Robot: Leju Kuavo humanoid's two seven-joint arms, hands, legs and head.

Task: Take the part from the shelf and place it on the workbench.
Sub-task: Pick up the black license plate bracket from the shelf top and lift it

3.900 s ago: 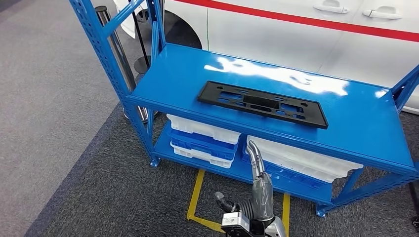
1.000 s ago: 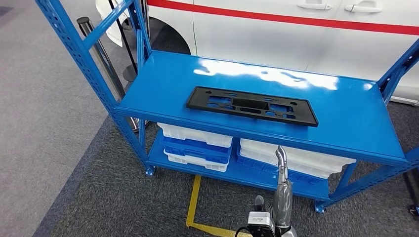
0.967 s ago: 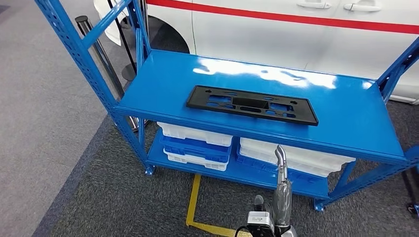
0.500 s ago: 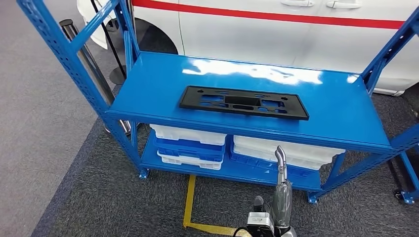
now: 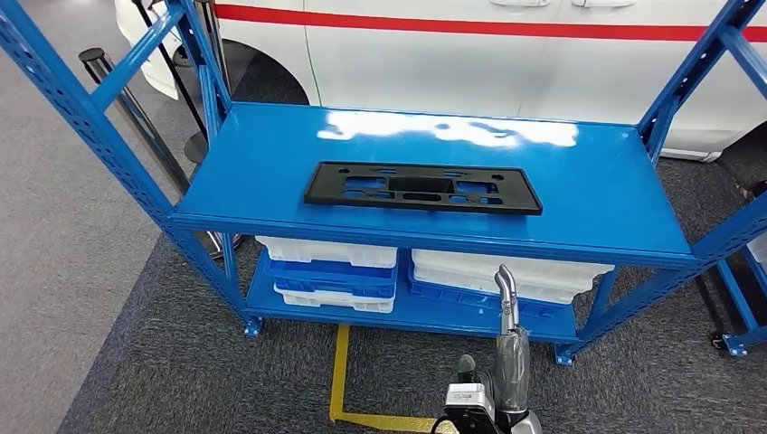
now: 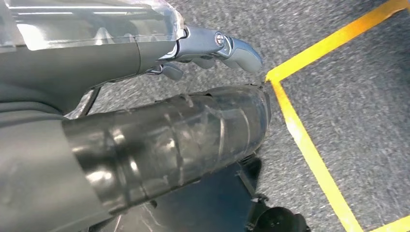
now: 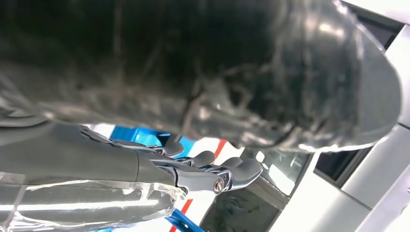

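Flat black plastic part [image 5: 422, 187], long and narrow, pierced by several cut-outs along its length and a larger rectangular opening near the middle. Lies flat on the top deck of the blue shelf [image 5: 597, 194], long side running parallel to the shelf's front edge. Sits nearer that front edge than the back, roughly midway along the deck, well apart from the uprights at either end. Rests untouched, nothing on it or against it. Matte surface, against the glossy blue of the deck around it.
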